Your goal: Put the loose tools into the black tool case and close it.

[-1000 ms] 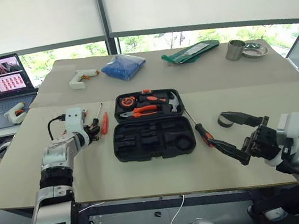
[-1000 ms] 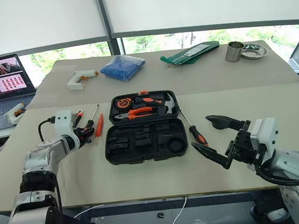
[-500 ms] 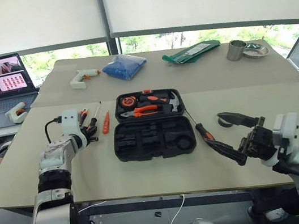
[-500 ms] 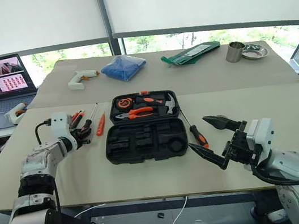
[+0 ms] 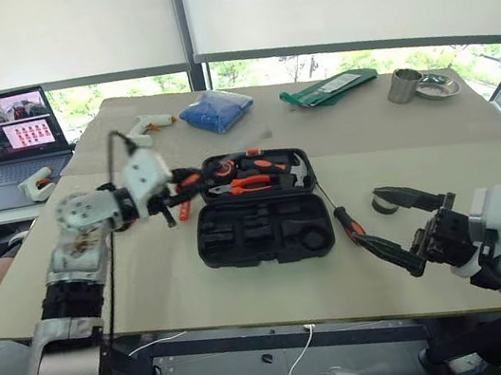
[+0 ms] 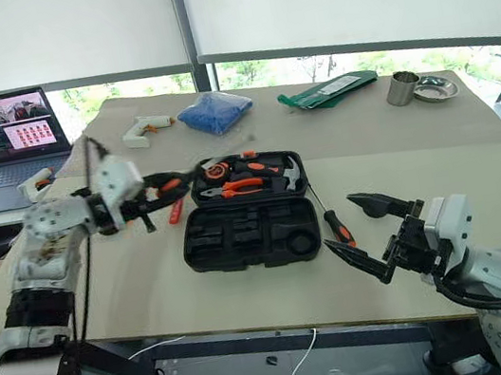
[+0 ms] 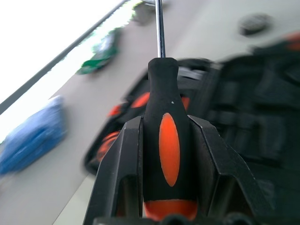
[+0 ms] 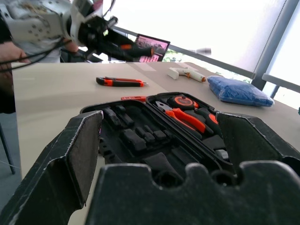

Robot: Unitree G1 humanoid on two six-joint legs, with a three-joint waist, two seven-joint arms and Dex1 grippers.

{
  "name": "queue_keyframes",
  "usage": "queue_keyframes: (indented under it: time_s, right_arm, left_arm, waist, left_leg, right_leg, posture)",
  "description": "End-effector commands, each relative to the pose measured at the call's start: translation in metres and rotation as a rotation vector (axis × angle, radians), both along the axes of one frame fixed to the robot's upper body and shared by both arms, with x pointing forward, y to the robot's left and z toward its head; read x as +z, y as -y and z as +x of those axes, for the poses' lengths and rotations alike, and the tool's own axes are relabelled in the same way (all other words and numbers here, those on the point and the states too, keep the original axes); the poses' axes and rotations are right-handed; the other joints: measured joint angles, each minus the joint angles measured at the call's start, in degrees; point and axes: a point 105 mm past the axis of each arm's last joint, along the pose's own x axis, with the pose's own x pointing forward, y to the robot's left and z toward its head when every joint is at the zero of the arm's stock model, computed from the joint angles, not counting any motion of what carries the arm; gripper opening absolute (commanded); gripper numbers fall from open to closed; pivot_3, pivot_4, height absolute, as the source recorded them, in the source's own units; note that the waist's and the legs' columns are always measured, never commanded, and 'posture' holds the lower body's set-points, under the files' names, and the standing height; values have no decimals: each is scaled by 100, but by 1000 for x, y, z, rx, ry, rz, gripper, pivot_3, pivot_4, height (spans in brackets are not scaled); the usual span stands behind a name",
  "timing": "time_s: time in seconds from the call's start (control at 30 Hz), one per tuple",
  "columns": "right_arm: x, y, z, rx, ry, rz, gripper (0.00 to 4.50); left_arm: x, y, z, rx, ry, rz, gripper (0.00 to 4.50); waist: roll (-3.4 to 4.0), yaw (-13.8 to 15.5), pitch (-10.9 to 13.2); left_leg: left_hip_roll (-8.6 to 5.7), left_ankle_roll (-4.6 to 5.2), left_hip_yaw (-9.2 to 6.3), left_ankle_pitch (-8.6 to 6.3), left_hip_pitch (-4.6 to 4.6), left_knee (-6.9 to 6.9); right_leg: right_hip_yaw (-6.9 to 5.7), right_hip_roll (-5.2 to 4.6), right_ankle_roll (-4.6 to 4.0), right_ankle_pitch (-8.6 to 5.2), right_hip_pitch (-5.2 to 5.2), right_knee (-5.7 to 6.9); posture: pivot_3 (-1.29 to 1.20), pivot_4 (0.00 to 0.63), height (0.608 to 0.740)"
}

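Left gripper [image 7: 164, 140] clamps a screwdriver [image 7: 161, 126] (right gripper [image 6: 371, 233] agape, empty); its shaft could snag the black tool case [image 5: 263, 232].

No text, brand or number can be read anywhere. The laptop [image 5: 7, 140] at the table's far left corner shows a screen with rows of small pinkish tiles and a strip of pictures above them, all too small to read. The green packet [image 5: 328, 88] at the far side carries a pale label whose print cannot be made out
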Motion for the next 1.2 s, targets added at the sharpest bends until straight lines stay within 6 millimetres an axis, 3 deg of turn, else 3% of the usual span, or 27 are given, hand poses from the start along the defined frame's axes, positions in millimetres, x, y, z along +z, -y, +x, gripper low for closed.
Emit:
queue_keyframes:
  time_s: [0.03, 0.33, 0.7, 0.83, 0.87, 1.0, 1.17, 1.2]
  right_arm:
    - [16, -1, 3, 29, 29, -15, 4500]
    - [18, -1, 10, 47, -1, -47, 4500]
    - [4, -7, 11, 26, -76, -61, 4500]
    - [2, -9, 9, 32, -87, -53, 4500]
    - [1, -9, 8, 35, -90, -50, 4500]
    - [0, -10, 2, 51, -102, -29, 4500]
    - [2, -9, -1, 50, -133, 32, 4500]
    - [3, -8, -1, 46, -139, 44, 4500]
  left_arm:
    - [-16, 15, 8, -67, 30, 148, 893]
    - [-40, 28, 32, -8, 50, 211, 893]
    - [-55, 26, 36, -9, 73, 302, 893]
    - [-56, 28, 39, 18, 42, 259, 893]
    - [-52, 30, 39, 15, 54, 233, 1903]
    - [-27, 37, 42, 32, 73, 36, 3178]
    - [-18, 30, 43, 57, -97, -156, 3178]
    - [-18, 28, 43, 68, -120, -176, 2919]
  waist:
    - [-1, -21, 1]
    - [-6, -65, 4]
    - [-4, -67, 5]
    - [-4, -66, 5]
    - [-4, -66, 5]
    - [-4, -65, 6]
    - [-5, -72, 6]
    - [-4, -78, 6]
  left_leg:
    - [1, 18, -1, 11, -2, 3]
    - [5, 29, -38, 9, -48, 18]
    - [12, 50, -59, -8, -87, 95]
    - [12, 50, -61, -8, -87, 94]
    - [12, 50, -61, -8, -87, 94]
    - [12, 52, -61, -9, -89, 94]
    - [12, 53, -62, -10, -91, 95]
    - [12, 53, -63, -10, -90, 95]
  right_leg:
    - [0, 1, 1, 0, -1, 2]
    - [-30, 16, 39, 14, -19, 3]
    - [-65, 4, 47, 14, -18, 14]
    - [-65, 4, 46, 15, -18, 16]
    - [-65, 4, 47, 15, -18, 16]
    - [-66, 4, 49, 14, -19, 17]
    - [-69, 4, 50, 14, -18, 18]
    - [-70, 4, 50, 14, -19, 20]
  posture:
    - [0, 150, 739]
    - [0, 150, 739]
    - [0, 150, 739]
    - [0, 150, 739]
    - [0, 150, 739]
    - [0, 150, 739]
    - [0, 150, 739]
    - [0, 150, 739]
